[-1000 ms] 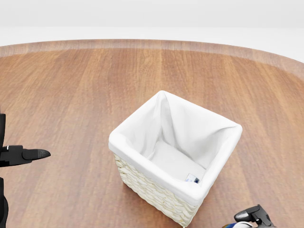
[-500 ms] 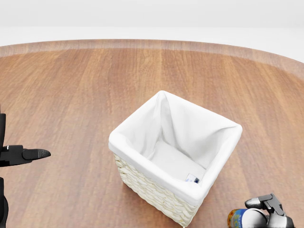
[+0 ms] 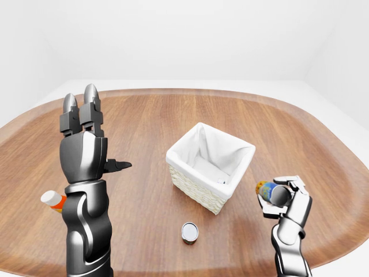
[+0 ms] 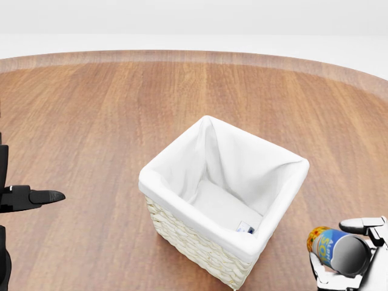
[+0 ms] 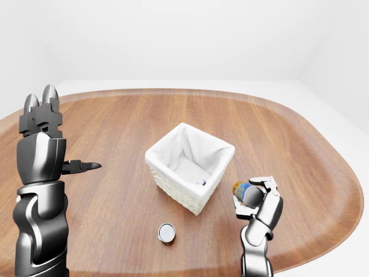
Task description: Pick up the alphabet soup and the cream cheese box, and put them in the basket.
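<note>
The alphabet soup [image 4: 330, 248] is a can with a blue and yellow label, lying sideways in my right hand [image 4: 354, 257], whose fingers are shut round it. It hangs above the table, to the right of and lower than the wicker basket [image 4: 200, 245] with its white liner in the head view. At the basket's bottom a small white and blue item [image 4: 245, 228] shows, mostly hidden by the rim, so I cannot tell whether it is the cream cheese box. My left hand [image 3: 98, 138] is raised at the left, open and empty, fingers pointing up.
A small metal-topped can [image 3: 189, 232] stands on the wooden table [image 3: 144, 115] below the basket in the left-eye view. An orange and white bottle [image 3: 53, 200] lies at the left behind my left arm. The table's rounded edge runs all around.
My right hand has risen from the head view's bottom edge, bringing the soup can fully into sight. The left hand and the basket have stayed put.
</note>
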Tool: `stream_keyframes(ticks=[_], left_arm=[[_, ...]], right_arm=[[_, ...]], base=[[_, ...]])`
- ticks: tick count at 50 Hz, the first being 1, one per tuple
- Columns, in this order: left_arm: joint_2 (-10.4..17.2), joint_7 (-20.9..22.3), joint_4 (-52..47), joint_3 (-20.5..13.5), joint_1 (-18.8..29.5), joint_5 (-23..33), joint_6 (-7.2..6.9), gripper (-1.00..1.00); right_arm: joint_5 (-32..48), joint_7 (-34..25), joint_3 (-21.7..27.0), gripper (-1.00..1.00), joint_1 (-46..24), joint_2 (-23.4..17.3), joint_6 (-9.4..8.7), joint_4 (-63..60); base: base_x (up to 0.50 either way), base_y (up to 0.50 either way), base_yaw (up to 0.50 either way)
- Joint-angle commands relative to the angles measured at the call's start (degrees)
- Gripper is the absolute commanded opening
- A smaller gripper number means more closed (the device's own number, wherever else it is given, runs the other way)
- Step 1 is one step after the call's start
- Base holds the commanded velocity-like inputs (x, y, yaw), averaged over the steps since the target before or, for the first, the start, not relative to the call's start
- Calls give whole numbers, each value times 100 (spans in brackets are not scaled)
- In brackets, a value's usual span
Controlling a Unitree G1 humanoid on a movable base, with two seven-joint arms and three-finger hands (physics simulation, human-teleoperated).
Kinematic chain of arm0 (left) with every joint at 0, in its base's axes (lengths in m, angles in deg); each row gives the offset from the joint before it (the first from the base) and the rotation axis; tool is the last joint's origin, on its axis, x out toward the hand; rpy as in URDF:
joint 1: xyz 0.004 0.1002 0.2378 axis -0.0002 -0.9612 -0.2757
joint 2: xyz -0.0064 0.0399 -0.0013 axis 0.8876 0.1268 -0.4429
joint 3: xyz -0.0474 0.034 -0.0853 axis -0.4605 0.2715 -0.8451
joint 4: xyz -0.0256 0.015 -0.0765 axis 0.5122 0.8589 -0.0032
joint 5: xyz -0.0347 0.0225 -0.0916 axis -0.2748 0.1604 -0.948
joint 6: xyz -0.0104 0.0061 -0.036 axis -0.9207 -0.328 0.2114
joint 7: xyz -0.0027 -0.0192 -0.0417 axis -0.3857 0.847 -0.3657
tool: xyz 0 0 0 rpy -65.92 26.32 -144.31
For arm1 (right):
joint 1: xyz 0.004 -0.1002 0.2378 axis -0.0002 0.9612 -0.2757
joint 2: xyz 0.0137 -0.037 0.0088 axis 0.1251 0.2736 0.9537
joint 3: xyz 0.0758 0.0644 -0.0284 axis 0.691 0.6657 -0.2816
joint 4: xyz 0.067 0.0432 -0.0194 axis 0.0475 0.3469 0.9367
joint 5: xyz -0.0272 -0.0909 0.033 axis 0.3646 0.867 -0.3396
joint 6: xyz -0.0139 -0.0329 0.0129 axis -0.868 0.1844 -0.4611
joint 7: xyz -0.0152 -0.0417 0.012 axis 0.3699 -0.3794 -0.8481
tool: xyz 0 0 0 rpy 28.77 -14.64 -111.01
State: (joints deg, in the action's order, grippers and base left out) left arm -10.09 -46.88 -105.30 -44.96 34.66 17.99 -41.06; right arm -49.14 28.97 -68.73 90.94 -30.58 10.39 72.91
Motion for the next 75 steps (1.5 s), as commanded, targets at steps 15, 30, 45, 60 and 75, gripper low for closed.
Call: stream_keyframes(ticks=[15, 30, 45, 60, 75], left_arm=[[-7, 44, -88, 6, -12, 37, 0, 100], [-9, 33, -90, -3, -14, 21, 0, 100], [-4, 5, -63, -4, 1, -2, 0, 100], [1, -3, -59, 5, -3, -4, 0, 100], [-9, -19, 3, -6, -10, -17, 0, 100]], right_arm=[[26, 0, -41, -100, -172, 200, 1, -1694], [214, 0, -413, -100, -696, 127, -249, -2433], [339, 0, -820, -100, -1367, 39, -999, -2618], [538, 0, -1196, -100, -2223, 80, -999, -1841], [729, 0, -1326, -100, -3353, -20, -999, -665]], base=[[0, 0, 0], [0, 0, 0], [0, 0, 0], [0, 0, 0], [0, 0, 0]])
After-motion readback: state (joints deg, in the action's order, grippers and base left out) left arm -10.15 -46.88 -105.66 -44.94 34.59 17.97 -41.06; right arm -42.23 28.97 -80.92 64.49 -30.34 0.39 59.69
